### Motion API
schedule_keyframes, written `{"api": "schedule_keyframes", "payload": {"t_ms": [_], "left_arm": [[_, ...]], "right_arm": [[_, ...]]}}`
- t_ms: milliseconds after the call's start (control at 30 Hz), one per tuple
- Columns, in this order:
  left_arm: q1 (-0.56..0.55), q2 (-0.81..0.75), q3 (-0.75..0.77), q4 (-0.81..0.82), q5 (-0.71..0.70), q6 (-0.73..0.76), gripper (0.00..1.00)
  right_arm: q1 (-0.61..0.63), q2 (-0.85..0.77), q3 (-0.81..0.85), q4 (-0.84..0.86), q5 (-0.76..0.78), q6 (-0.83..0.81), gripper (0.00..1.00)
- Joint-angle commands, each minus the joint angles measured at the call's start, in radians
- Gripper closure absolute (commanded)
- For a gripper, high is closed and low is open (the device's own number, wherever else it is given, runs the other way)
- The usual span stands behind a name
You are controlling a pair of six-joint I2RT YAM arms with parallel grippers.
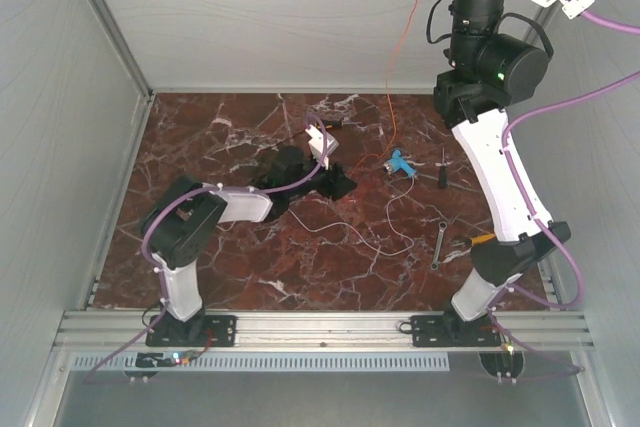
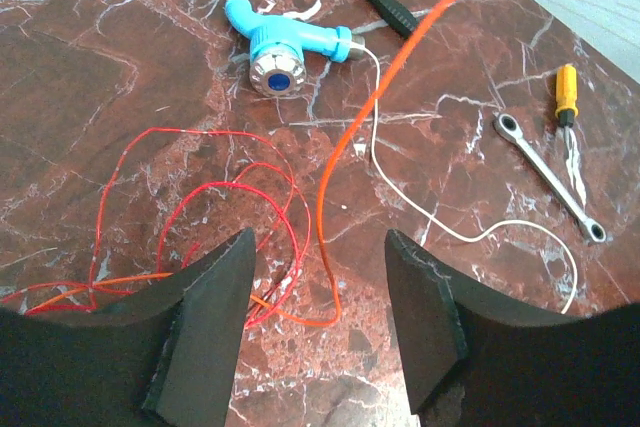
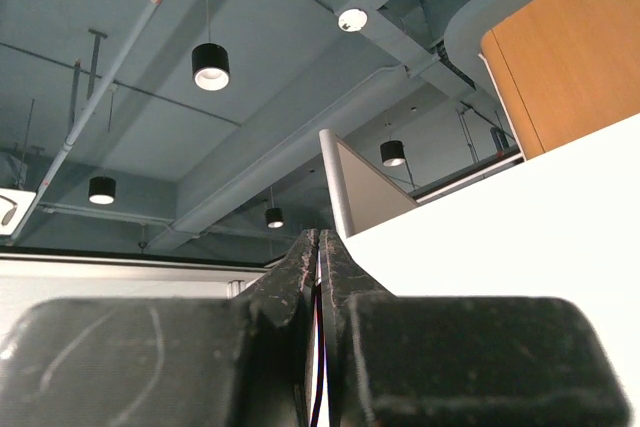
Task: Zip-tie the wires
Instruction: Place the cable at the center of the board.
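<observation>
Between the left fingers: orange wire runs through the gap and curls on the marble table beneath; contact cannot be told.
Left gripper: low over the table, jaws apart, nothing clasped.
Red wires: loose loops just ahead of its left finger, crossing the orange wire near that fingertip.
White wire: ahead and to the right of this gripper, apart from the red loops; far end reaches the blue plastic tool.
Right gripper: raised high, pointing at the ceiling, fingers pressed together with a thin strand in the seam. The top view shows the orange wire climbing from the table toward it, so I read it as pinching that wire.
Beyond the left gripper, to its right: ratchet wrench, yellow-handled screwdriver, black-handled screwdriver.
Zip tie: none visible in any view.
Done: one strand lifted clear; nothing gathered.
Remaining: draw red, white and orange strands into one bundle, wrap a tie, cinch it.
Progress (judgement): early; wires lie spread and unbound.
</observation>
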Motion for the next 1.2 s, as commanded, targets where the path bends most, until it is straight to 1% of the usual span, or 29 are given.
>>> {"api": "schedule_keyframes", "payload": {"t_ms": [0,133,233,300,333,367,400,567,633,733,833,900,1033,1167], "left_arm": [[-0.009,0.028,0.065,0.078,-0.057,-0.023,0.47],[-0.019,0.041,0.07,0.078,-0.052,-0.03,0.49],[-0.025,0.051,0.083,0.078,-0.056,-0.03,0.53],[-0.028,0.06,0.092,0.035,-0.064,-0.03,0.6],[-0.028,0.061,0.094,0.034,-0.064,-0.032,0.66],[-0.028,0.064,0.096,0.037,-0.06,-0.033,0.8],[-0.028,0.063,0.097,0.038,-0.053,-0.03,1.0],[-0.036,-0.001,0.093,0.016,-0.097,-0.013,1.0],[-0.036,-0.036,0.113,-0.036,-0.12,-0.005,1.0],[-0.035,-0.076,0.191,-0.163,-0.147,0.032,1.0],[-0.034,-0.116,0.275,-0.255,-0.161,0.078,1.0],[-0.032,-0.143,0.316,-0.291,-0.169,0.089,1.0],[-0.015,-0.185,0.392,-0.324,-0.137,0.08,1.0],[0.003,-0.199,0.524,-0.414,-0.156,0.11,1.0]], "right_arm": [[-0.006,-0.046,-0.012,0.049,0.019,0.012,1.0],[-0.015,-0.06,-0.029,0.051,0.023,0.01,1.0],[-0.02,-0.068,-0.036,0.053,0.025,0.014,1.0],[-0.023,-0.072,-0.041,0.053,0.025,0.016,1.0],[-0.025,-0.074,-0.044,0.054,0.025,0.016,1.0],[-0.025,-0.078,-0.048,0.054,0.024,0.016,1.0],[-0.026,-0.081,-0.052,0.055,0.024,0.016,1.0],[-0.04,-0.11,-0.091,0.064,0.029,0.011,1.0],[-0.045,-0.122,-0.105,0.069,0.033,0.011,1.0],[-0.051,-0.143,-0.135,0.077,0.032,0.013,1.0],[-0.055,-0.17,-0.179,0.091,0.034,0.01,1.0],[-0.06,-0.187,-0.204,0.096,0.04,0.009,1.0],[-0.072,-0.215,-0.24,0.099,0.051,0.011,1.0],[-0.077,-0.244,-0.276,0.1,0.056,0.011,1.0]]}}
